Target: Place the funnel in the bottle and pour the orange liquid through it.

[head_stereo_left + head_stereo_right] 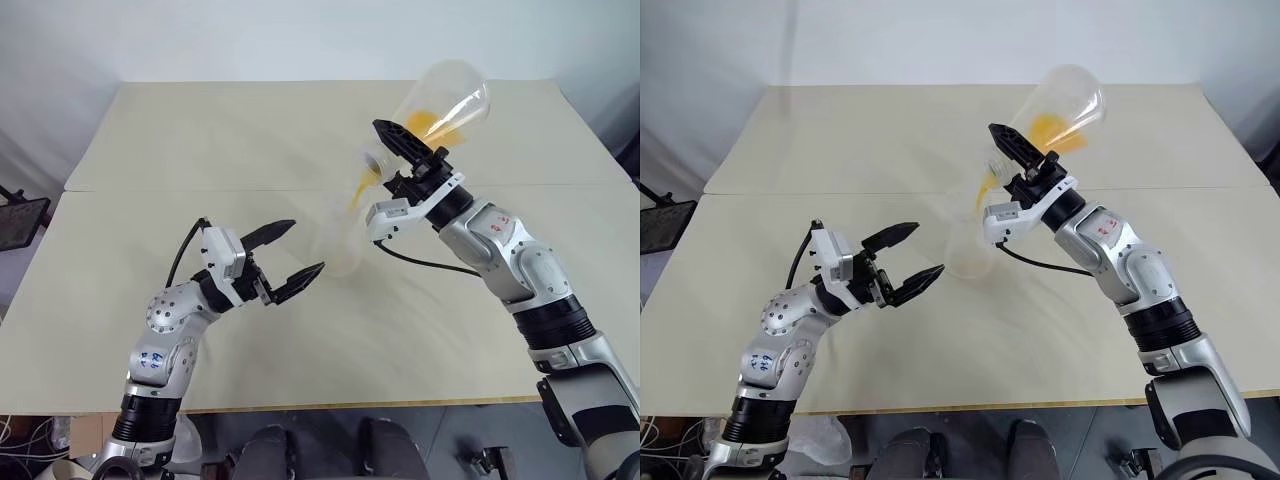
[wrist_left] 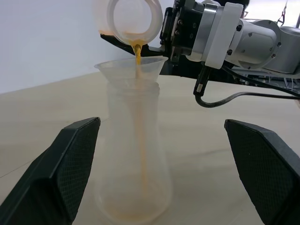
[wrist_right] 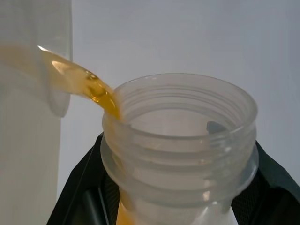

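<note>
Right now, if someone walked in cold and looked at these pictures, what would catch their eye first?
First, the large flask tipped high over the middle of the table, clamped at its neck in the right hand. From its mouth a thin stream of orange liquid falls into the funnel seated in the bottle. The left hand hovers open beside that bottle, not touching it.

One funnel (image 2: 130,71), one bottle (image 2: 133,154), one large flask (image 1: 440,110), one table (image 1: 200,130) and two claws (image 1: 285,258)

Pale beige table (image 1: 200,130) — seam across middle; black object (image 1: 18,222) beside table's left edge.
</note>
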